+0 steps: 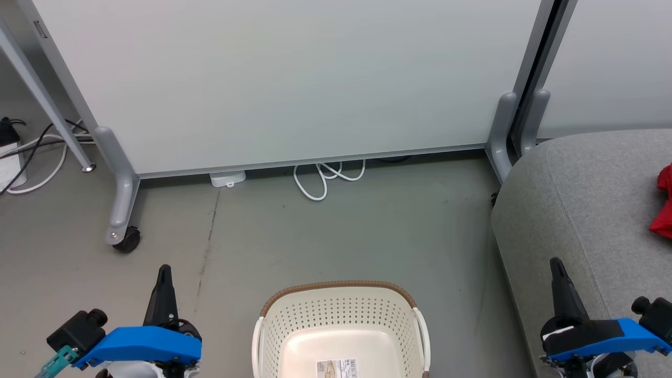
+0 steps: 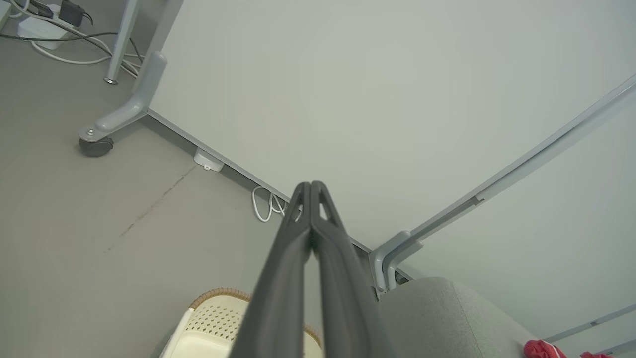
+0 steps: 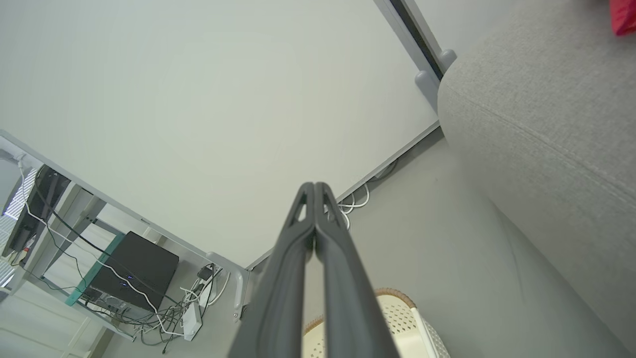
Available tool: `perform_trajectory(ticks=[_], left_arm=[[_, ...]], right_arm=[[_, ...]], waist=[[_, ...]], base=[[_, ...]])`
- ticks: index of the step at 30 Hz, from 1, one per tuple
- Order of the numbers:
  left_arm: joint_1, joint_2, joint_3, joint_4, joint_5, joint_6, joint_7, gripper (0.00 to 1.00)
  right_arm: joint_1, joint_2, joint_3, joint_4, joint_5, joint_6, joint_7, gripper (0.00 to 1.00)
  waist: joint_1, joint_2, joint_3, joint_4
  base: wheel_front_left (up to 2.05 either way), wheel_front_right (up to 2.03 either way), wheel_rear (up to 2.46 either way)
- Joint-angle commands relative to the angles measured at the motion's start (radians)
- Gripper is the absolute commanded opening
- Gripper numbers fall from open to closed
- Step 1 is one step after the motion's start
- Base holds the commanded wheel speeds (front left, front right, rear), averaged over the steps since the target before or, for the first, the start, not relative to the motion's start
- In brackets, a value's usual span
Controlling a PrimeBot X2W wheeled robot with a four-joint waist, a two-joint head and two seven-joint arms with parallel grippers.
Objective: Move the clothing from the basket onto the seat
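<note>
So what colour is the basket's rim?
Brown, woven-look; the basket rim shows best in the head view.

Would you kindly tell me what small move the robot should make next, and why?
Probably tip the head down slightly to check the rest of the basket: its visible floor is bare but for a label, its near end is cut off, and red clothing already lies on the seat. The left gripper and right gripper hold nothing, jaws shut, so no grasp seems needed.

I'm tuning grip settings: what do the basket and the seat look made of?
The basket: probably moulded plastic, cream and slightly glossy, its walls punched with regular holes; the brown rim looks woven, perhaps imitation. The seat: grey upholstery fabric, matte, with visible weave texture and a stitched seam.
</note>
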Motion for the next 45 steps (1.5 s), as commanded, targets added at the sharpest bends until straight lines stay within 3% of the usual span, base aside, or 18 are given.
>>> perform_trajectory(ticks=[1, 19, 45], left_arm=[[-0.030, 0.001, 0.006, -0.018, -0.033, -0.005, 0.009, 0.00], [-0.036, 0.000, 0.036, -0.035, -0.277, -0.012, 0.072, 0.00], [-0.043, 0.000, 0.066, -0.053, -0.525, -0.019, 0.135, 0.00]], right_arm=[[-0.022, -0.006, -0.003, -0.018, 0.035, 0.000, 0.007, 0.00], [-0.027, -0.007, -0.010, -0.032, 0.282, 0.000, 0.071, 0.00], [-0.032, -0.009, -0.017, -0.046, 0.533, 0.000, 0.134, 0.00]], waist=[[0.0000, -0.0001, 0.000, -0.001], [0.0000, -0.0001, 0.002, -0.013], [-0.0001, -0.0001, 0.005, -0.029]], base=[[0.00, 0.00, 0.00], [0.00, 0.00, 0.00], [0.00, 0.00, 0.00]])
